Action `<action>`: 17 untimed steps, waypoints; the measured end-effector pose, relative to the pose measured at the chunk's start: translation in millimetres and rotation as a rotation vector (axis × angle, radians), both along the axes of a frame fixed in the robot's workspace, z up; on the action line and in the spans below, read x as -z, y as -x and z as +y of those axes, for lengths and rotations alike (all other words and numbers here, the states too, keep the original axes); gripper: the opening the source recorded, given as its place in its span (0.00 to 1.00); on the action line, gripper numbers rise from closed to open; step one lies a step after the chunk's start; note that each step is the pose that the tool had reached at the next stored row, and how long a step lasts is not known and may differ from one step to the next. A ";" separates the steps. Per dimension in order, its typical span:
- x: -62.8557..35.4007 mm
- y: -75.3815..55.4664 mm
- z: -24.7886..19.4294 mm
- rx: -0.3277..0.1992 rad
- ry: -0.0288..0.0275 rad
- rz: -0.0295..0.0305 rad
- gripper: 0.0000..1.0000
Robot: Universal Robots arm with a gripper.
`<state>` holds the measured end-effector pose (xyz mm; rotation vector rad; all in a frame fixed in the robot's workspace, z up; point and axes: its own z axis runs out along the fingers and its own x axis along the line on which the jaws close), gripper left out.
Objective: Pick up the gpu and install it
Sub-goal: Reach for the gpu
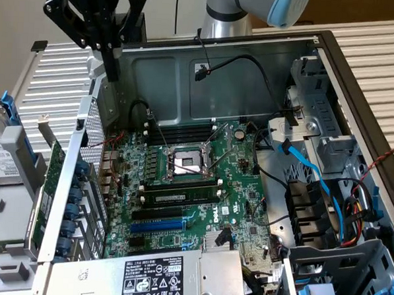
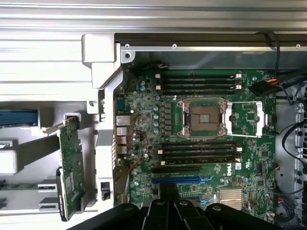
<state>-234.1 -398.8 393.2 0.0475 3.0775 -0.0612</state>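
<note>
Gpu point(image 1: 52, 179) stands on edge outside the case wall point(image 1: 81, 148), well below the gripper point(image 1: 113, 76) and off toward exterior view's left, untouched; gripper fingers pressed together, nothing held, hanging above the case rim. Judgement for the pick approach: fingers need parting before descent, set square across the card's thin top edge near mid-length so it won't tilt, keeping clear of the wall just beside it. Blue slot point(image 1: 156, 226) on the motherboard point(image 1: 202, 181) lies below the gripper on its other side; looks unoccupied.
</note>
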 end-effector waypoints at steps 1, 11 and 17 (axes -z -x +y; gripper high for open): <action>0.0 3.8 0.0 0.000 0.0000 -0.0009 0.11; -0.1 28.9 -0.6 0.000 -0.0045 -0.0430 0.11; -0.1 38.6 -0.7 0.001 -0.0463 -0.0896 0.11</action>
